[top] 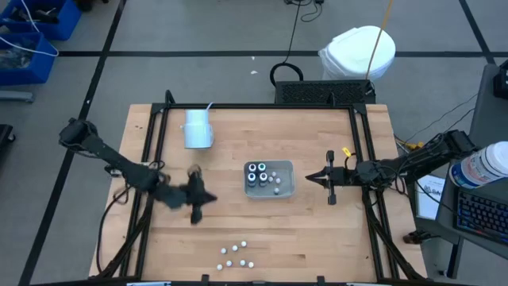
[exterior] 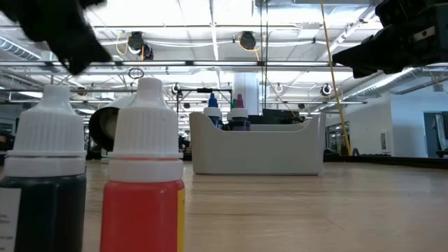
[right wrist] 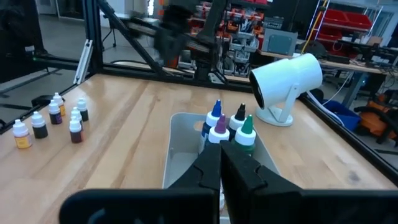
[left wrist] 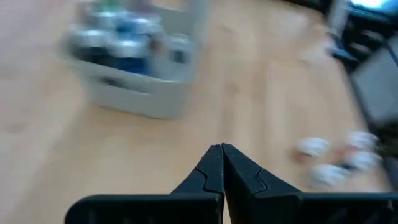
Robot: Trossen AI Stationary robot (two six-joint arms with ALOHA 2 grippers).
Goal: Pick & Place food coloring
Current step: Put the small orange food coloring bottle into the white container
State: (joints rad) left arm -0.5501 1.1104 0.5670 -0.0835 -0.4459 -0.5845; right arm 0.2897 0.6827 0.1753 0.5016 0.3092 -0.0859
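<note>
Two sets of fingers: mine, both pressed together with nothing between them.
Left fingers (top: 196,216): closed tight, tips touching, empty; hovering over bare bench (top: 317,238) between the tray and the loose bottles.
Right fingers (top: 309,178): also together and empty, parked just beside the tray's far side from my left fingers, pointing at it.
Tray (top: 287,191): grey, rectangular; sits between my two sets of fingers.
Food coloring, in tray: four larger bottles (top: 257,173) with coloured nozzle tops stand in a cluster at the end nearer my left fingers; a few small white-capped ones lie beside them.
Food coloring, loose (top: 236,256): a handful of small white-capped bottles standing upright on the bench, near my left fingers and well apart from the right; bodies dark, red and yellow in the right wrist view (right wrist: 50,118).
Lamp (top: 197,129): white, standing on its base, beyond my left fingers; not part of the job.
Handling, judged: small plastic dropper bottles, light and rigid, smooth-sided, easy to tip or roll.
Grasp point, judged: across the ribbed white cap (exterior: 148,120) or just below it, fingers opened first and lowered straight down so neighbours are not knocked.
Risk: bottles stand close together; a wide approach could topple several.
</note>
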